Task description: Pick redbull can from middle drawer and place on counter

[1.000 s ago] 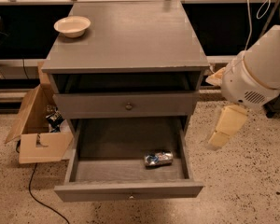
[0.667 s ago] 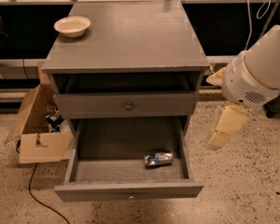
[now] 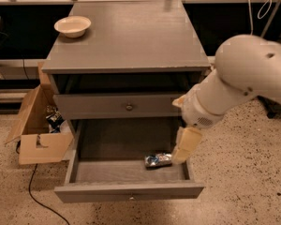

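The shiny silver-blue metal can (image 3: 158,160) lies in the matt grey wooden drawer (image 3: 131,190), the smooth cream plastic gripper (image 3: 181,154) just beside it, beneath the slightly glossy grey counter (image 3: 126,36).

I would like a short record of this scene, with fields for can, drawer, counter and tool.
redbull can: lying on its side, front right of drawer tray
middle drawer: pulled open
counter: holds cream bowl, far left corner
tool: above drawer's right side, close beside the can
floor: open cardboard box left of cabinet
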You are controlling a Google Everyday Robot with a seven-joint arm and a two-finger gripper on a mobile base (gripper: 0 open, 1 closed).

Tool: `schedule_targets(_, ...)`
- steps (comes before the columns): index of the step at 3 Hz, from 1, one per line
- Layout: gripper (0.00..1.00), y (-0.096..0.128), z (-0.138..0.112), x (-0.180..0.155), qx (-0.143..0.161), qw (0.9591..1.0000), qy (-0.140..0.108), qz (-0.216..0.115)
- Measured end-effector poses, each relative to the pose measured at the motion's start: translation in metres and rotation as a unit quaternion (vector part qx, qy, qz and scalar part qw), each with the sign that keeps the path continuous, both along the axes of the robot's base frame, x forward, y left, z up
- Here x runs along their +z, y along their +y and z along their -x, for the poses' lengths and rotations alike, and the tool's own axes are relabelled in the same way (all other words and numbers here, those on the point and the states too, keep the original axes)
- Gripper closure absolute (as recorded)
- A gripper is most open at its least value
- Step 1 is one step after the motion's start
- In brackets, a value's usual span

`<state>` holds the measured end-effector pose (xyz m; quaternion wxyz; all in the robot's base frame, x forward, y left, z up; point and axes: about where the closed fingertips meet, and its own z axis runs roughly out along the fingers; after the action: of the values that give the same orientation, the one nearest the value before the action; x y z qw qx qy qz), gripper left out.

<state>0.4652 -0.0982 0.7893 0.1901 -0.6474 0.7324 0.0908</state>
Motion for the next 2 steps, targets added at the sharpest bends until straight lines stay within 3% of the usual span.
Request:
schedule_targets(1,0.00,0.0450,-0.0019,-0.0459,0.033,0.9991,0.006,-0.025)
schedule_targets(2,0.00,0.0450,-0.0019,-0.0458,0.033,0.9991,0.006,-0.025)
